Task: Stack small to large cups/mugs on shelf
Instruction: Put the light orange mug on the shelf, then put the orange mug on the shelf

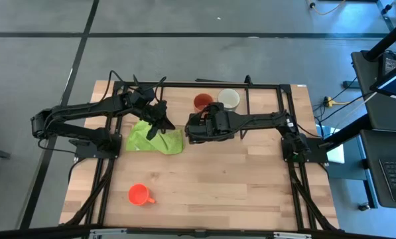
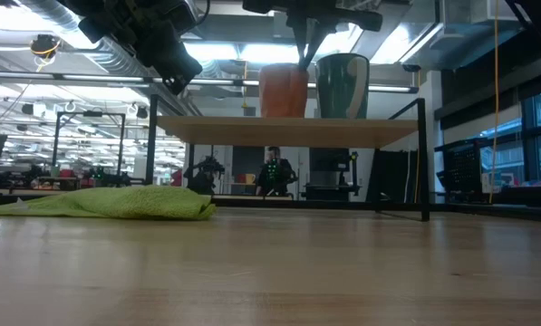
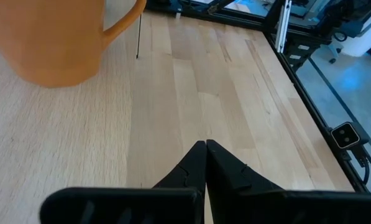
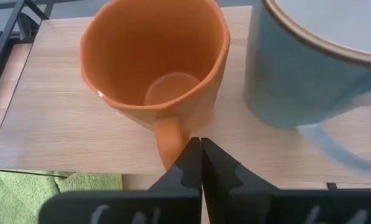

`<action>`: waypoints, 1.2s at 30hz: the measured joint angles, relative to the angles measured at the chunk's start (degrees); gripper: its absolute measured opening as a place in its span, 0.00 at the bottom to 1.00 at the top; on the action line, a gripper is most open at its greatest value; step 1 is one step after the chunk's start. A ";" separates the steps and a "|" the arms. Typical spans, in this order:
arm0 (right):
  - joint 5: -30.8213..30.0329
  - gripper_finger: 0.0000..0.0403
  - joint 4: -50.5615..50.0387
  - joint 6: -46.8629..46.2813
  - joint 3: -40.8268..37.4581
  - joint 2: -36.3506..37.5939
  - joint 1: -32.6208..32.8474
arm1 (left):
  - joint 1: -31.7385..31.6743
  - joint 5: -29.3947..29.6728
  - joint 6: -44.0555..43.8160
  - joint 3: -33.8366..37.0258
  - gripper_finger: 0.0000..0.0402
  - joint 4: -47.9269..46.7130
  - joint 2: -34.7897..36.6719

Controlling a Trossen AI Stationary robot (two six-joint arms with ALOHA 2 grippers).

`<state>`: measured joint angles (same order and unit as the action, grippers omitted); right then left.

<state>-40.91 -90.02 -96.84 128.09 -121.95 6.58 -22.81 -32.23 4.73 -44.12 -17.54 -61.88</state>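
Note:
The brown-orange mug [image 1: 202, 101] [image 4: 154, 62] and the larger pale green mug [image 1: 229, 98] [image 4: 316, 68] stand upright side by side on the shelf [image 2: 288, 131]. The orange-red mug [image 1: 139, 194] sits on the tabletop near the near edge. My right gripper [image 4: 201, 144] [image 1: 201, 114] is shut and hovers on the near side of the brown-orange mug, tips by its handle [image 4: 169, 140]. My left gripper [image 3: 205, 146] [image 1: 156, 126] is shut and empty, raised above the cloth, with an orange mug [image 3: 54, 37] in its view. My right gripper's shut fingertips [image 4: 194, 155] stand right beside the brown-orange mug's handle, slanting down from the near side. Whether they touch the handle, I cannot tell.
A lime-green cloth [image 1: 154, 141] [image 2: 116, 201] lies crumpled on the tabletop below the left gripper, near the shelf's left end. Thin black shelf legs [image 2: 424, 163] and the black frame [image 1: 287, 86] border the work area. Bare wood stretches across the table's near half.

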 joint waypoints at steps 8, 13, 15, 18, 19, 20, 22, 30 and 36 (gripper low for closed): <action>-0.02 0.00 0.88 0.16 0.00 0.00 0.14 | 0.00 0.02 0.04 0.00 0.00 0.00 -0.01; -0.01 0.00 4.05 2.68 0.00 0.00 0.29 | 0.00 0.09 0.04 0.00 0.01 0.02 -0.01; -0.02 0.00 5.04 2.92 0.00 0.00 0.31 | 0.00 0.20 0.04 0.00 0.00 0.02 -0.01; 0.00 0.00 5.25 3.02 0.00 0.00 0.41 | 0.00 0.20 0.02 0.00 0.01 0.02 -0.01; 0.00 0.00 5.23 3.04 0.00 0.00 0.46 | 0.00 0.21 0.02 0.00 0.01 0.02 -0.01; 0.00 0.00 5.22 3.04 0.00 0.00 0.49 | 0.00 0.22 0.02 0.00 0.01 0.02 -0.01; 0.01 0.00 5.12 3.04 0.00 0.00 0.49 | 0.00 0.22 0.01 0.00 0.00 0.02 -0.01; -0.97 0.01 2.55 5.72 0.00 0.00 1.85 | 0.00 0.22 0.00 0.00 0.00 0.02 -0.01; -6.10 0.13 10.74 13.02 1.48 0.00 5.79 | 0.00 -4.39 0.37 0.00 0.01 -0.13 0.02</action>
<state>-47.01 -79.28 -83.81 129.57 -121.95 12.37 -22.81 -36.62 5.10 -44.12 -17.67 -61.86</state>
